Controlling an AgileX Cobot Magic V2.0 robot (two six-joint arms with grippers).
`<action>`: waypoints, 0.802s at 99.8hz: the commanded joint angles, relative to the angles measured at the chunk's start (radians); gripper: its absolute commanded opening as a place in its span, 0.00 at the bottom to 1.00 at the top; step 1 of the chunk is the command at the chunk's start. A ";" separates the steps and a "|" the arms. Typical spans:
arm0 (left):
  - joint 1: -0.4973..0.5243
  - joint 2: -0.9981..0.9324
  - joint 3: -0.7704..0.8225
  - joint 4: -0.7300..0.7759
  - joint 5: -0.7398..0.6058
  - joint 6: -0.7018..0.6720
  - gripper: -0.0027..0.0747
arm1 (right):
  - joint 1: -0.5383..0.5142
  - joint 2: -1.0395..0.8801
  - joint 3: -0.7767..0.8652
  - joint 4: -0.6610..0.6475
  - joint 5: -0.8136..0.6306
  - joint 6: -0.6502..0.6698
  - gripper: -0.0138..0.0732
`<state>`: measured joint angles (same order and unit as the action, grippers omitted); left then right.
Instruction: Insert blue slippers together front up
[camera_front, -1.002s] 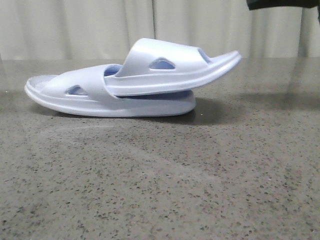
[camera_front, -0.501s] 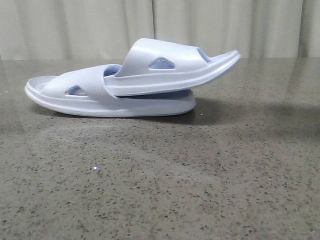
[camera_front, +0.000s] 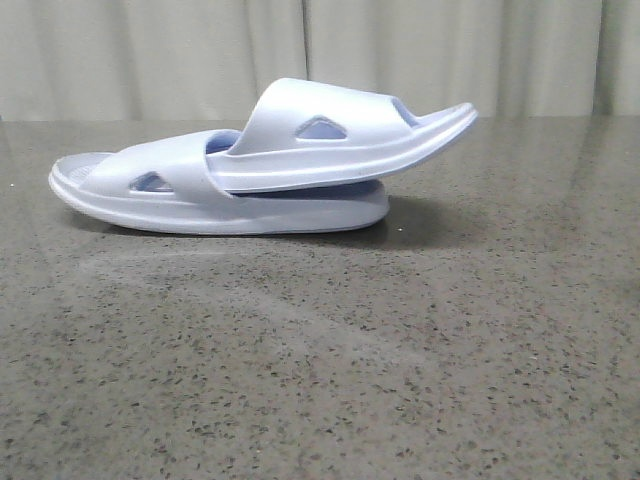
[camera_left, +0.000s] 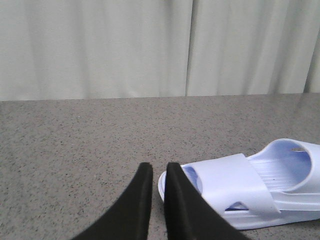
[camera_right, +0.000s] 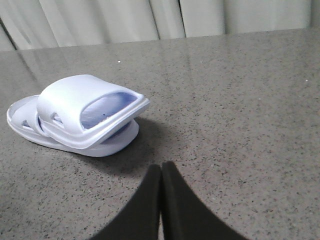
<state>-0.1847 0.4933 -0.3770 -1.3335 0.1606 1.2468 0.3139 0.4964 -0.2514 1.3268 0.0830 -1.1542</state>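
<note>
Slippers of pale lavender-blue moulded foam lie nested on the grey speckled stone table (camera_front: 420, 380): the lower slipper (camera_front: 150, 195) sits flat on its sole, toward the left and far part of the table in the front view, and the upper slipper (camera_front: 340, 140) has one end pushed in under the lower one's wide strap, so its free end juts out to the right and tilts upward. That wedged fit looks like what keeps the pair together, the strap pinning the inserted end while the lower sole props it. Neither arm touches them. The left gripper (camera_left: 158, 175) hangs just beside the lower slipper's open end, its black fingers nearly together with only a thin gap and nothing between them. The right gripper (camera_right: 160, 172) sits well back from the raised end, fingers pressed together and empty. Judging by this, the insertion appears finished. Pale curtains (camera_front: 450, 50) hang behind the table.
</note>
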 joint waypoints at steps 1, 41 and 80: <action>-0.006 -0.073 0.036 -0.089 -0.050 0.041 0.05 | 0.002 -0.039 -0.004 0.014 -0.036 -0.015 0.07; -0.006 -0.174 0.092 -0.154 -0.046 0.041 0.05 | 0.002 -0.048 0.011 0.050 -0.025 -0.015 0.07; -0.006 -0.174 0.092 -0.154 -0.046 0.041 0.05 | 0.002 -0.048 0.015 0.050 -0.025 -0.015 0.07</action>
<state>-0.1847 0.3131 -0.2562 -1.4684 0.1225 1.2867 0.3139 0.4464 -0.2094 1.3671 0.0765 -1.1542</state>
